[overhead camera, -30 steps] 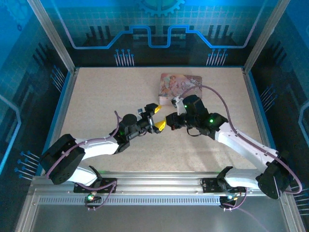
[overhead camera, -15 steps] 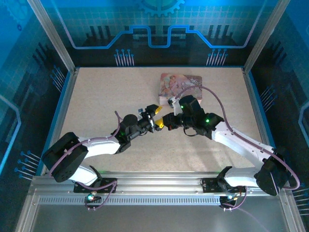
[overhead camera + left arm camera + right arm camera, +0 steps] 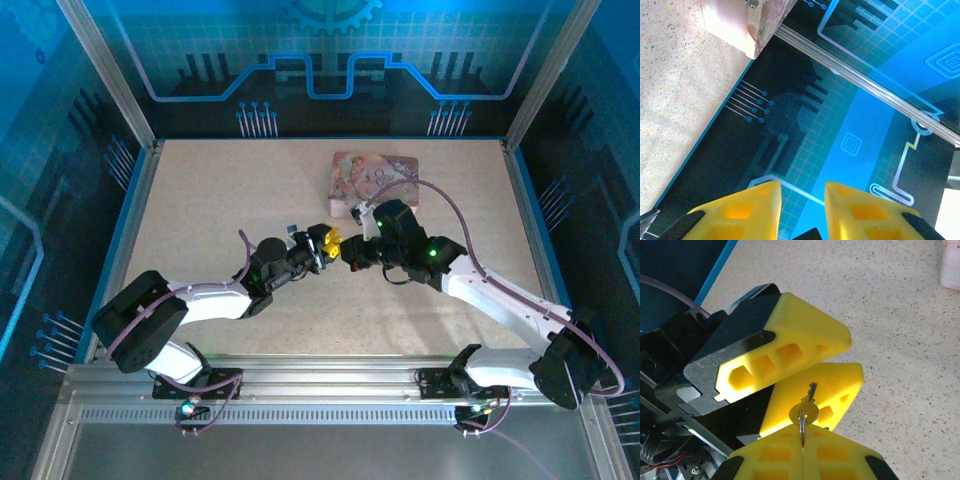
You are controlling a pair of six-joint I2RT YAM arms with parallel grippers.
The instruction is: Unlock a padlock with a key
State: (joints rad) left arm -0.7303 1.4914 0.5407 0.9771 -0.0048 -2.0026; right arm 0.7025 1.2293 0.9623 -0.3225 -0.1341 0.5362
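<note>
My right gripper (image 3: 802, 442) is shut on a small silver key (image 3: 807, 407). The key's round head sticks out of the closed yellow tips and its blade points away from them. The blade lies across the lower finger of my left gripper (image 3: 852, 356), which faces it at close range. In the left wrist view the left gripper (image 3: 802, 187) stands open by a narrow gap with nothing between its fingers. From above, the left gripper (image 3: 325, 243) and the right gripper (image 3: 346, 249) meet tip to tip at mid-table. The padlock is out of view.
A flat pink picture-printed tin (image 3: 375, 178) lies on the speckled table just behind the right arm; its corner also shows as the tin (image 3: 735, 25) in the left wrist view. Blue panel walls and metal posts ring the table.
The left jaws have narrowed a lot. The two grippers have hardly moved, and the key now sits right at the left fingers.
</note>
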